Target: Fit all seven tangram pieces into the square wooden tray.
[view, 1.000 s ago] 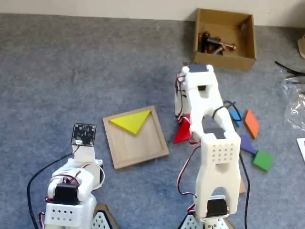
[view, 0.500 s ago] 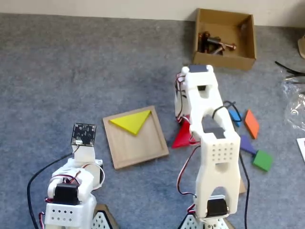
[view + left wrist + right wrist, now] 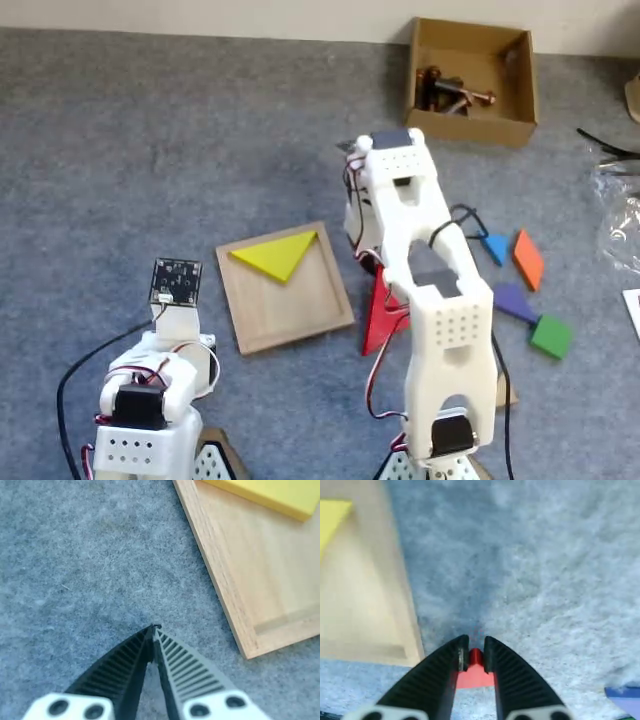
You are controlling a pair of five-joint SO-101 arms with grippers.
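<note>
The square wooden tray (image 3: pixel 292 308) lies on the grey carpet with a yellow triangle (image 3: pixel 276 254) in its far corner. Just right of the tray, my right gripper (image 3: pixel 476 646) is shut on a red triangle (image 3: pixel 379 316), whose tip shows between the fingers (image 3: pixel 475 658). The right wrist view has the tray's edge (image 3: pixel 400 580) and the yellow triangle (image 3: pixel 331 519) close beside the gripper. My left gripper (image 3: pixel 153 630) is shut on nothing, low over the carpet near the tray's near-left corner (image 3: pixel 247 645). The yellow triangle (image 3: pixel 280 495) also lies ahead of it.
Right of the right arm lie a blue triangle (image 3: pixel 493 247), an orange parallelogram (image 3: pixel 528 260), a purple piece (image 3: pixel 515 300) and a green square (image 3: pixel 551 336). A cardboard box (image 3: pixel 472 80) with metal parts stands at the back. Plastic wrap and cables sit at the right edge.
The right arm has swung left toward the tray, carrying the red triangle with it; the triangle now sits lower and closer to the tray's right edge. The left arm has stayed still.
</note>
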